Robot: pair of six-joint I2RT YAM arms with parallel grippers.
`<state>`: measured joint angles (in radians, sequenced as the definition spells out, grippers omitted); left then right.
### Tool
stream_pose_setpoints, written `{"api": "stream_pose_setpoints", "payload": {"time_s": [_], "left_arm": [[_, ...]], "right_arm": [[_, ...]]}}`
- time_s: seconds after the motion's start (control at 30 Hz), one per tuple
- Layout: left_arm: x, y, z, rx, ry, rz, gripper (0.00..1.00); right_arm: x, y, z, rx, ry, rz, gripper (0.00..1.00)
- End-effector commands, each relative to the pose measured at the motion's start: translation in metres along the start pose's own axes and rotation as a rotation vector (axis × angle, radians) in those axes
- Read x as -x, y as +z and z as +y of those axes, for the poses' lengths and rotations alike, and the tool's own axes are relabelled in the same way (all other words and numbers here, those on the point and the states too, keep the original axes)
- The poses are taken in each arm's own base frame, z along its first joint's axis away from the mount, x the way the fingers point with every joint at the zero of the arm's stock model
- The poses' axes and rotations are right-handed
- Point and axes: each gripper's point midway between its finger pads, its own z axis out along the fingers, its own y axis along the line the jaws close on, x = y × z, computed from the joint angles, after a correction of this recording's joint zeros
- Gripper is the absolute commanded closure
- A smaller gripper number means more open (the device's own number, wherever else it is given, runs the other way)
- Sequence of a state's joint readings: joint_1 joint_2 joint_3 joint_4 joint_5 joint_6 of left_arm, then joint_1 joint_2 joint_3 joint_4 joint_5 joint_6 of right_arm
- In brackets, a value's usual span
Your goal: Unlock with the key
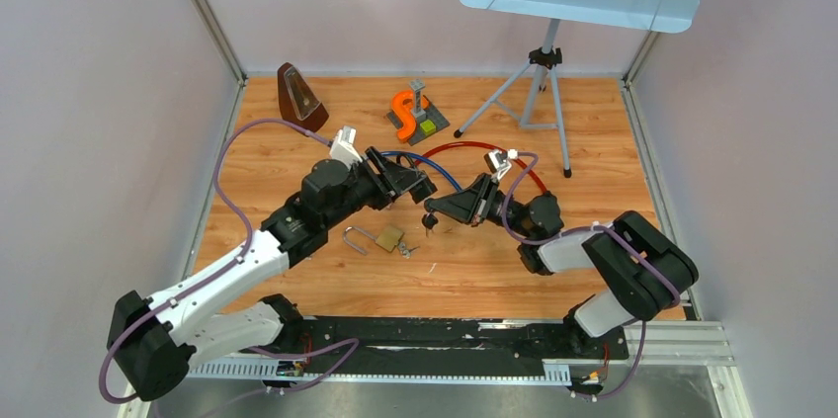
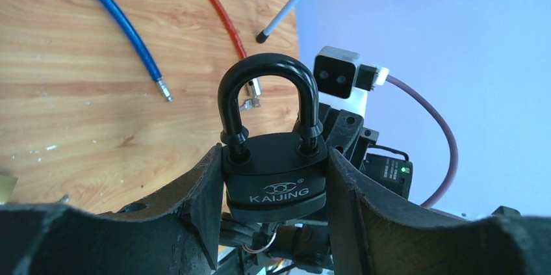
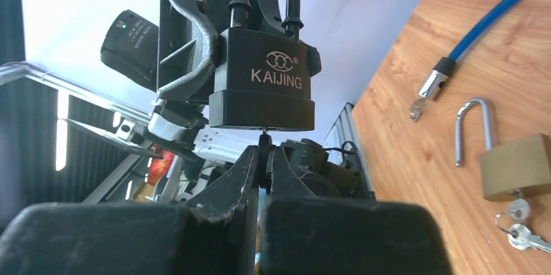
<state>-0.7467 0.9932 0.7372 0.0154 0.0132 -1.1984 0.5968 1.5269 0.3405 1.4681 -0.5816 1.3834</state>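
A black KAIJING padlock (image 2: 275, 174) with its shackle closed is held upright between my left gripper's (image 2: 276, 158) two fingers. In the right wrist view the padlock (image 3: 265, 86) hangs in front, gripped from the left side. My right gripper (image 3: 263, 157) is shut on a small dark key (image 3: 263, 142) just under the padlock's base, the key's tip touching the bottom face. In the top view the left gripper (image 1: 415, 184) and right gripper (image 1: 432, 215) meet above the table's middle.
A brass padlock (image 1: 388, 238) with an open shackle and its keys (image 1: 407, 250) lies on the wooden table (image 1: 474, 270). A blue cable (image 3: 484, 21) and a red cable (image 1: 474, 146) lie behind. A metronome (image 1: 299, 97), an orange S-shaped part (image 1: 403, 112) and a music stand (image 1: 539, 92) stand at the back.
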Motion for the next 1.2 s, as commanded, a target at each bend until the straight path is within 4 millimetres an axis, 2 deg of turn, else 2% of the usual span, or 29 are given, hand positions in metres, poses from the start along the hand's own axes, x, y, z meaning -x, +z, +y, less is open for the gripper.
{"api": "stream_pose_setpoints", "payload": {"time_s": [0.0, 0.07, 0.23, 0.3, 0.4, 0.57, 0.73, 0.97, 1.17], "left_arm": [[-0.005, -0.035, -0.095, -0.375, 0.057, 0.043, 1.00], [0.001, -0.032, -0.083, -0.303, 0.059, 0.013, 1.00], [0.016, -0.026, -0.038, -0.007, 0.106, -0.043, 1.00], [0.020, -0.025, -0.027, 0.073, 0.116, -0.051, 1.00], [0.021, -0.024, -0.022, 0.125, 0.123, -0.047, 1.00], [0.020, -0.016, -0.026, 0.134, 0.132, -0.025, 1.00], [0.018, -0.009, -0.036, 0.094, 0.121, -0.011, 1.00], [0.018, -0.007, -0.049, 0.038, 0.098, -0.009, 1.00], [0.022, -0.009, -0.051, 0.034, 0.083, -0.036, 1.00]], "right_arm": [[0.016, 0.010, 0.032, 0.123, -0.023, -0.038, 1.00], [0.016, 0.007, 0.030, 0.106, -0.063, -0.049, 0.99], [0.013, -0.003, 0.013, -0.027, -0.259, -0.045, 0.53], [0.013, -0.007, 0.018, -0.059, -0.380, -0.052, 0.40], [0.018, -0.010, 0.020, -0.143, -0.540, -0.077, 0.28], [0.026, -0.007, 0.034, -0.172, -0.671, -0.107, 0.24], [0.027, 0.015, 0.041, -0.161, -0.709, -0.075, 0.25], [0.025, 0.042, 0.018, -0.222, -0.696, -0.039, 0.30], [0.017, 0.041, -0.003, -0.275, -0.677, -0.022, 0.34]]}}
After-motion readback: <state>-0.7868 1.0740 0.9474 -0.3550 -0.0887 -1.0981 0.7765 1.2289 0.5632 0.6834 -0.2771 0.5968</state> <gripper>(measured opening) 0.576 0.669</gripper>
